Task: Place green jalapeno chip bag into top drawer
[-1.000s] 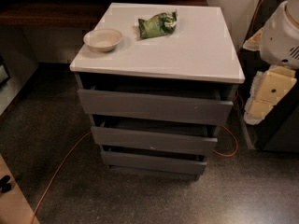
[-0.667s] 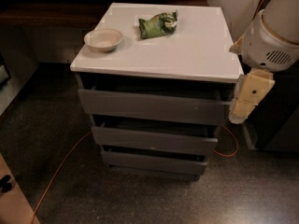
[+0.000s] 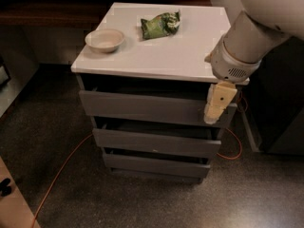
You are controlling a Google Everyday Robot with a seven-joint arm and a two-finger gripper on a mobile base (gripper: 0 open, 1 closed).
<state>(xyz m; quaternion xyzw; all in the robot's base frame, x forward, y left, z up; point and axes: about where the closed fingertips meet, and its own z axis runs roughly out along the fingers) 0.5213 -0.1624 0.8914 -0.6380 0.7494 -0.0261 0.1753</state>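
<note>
Green jalapeno chip bag (image 3: 160, 25) lies flat on the white cabinet top (image 3: 180, 56) near the back edge, mid-width, long axis left-right and skewed slightly toward the back right corner. Gripper (image 3: 213, 114) hangs off the front right corner, before the top drawer (image 3: 142, 107); nothing held, fully open.

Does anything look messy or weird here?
Nothing is spilled or broken. The green jalapeno chip bag lies crumpled on the cabinet top beside the bowl, an orange cable trails across the floor, and the gripper hangs before the top drawer.
</note>
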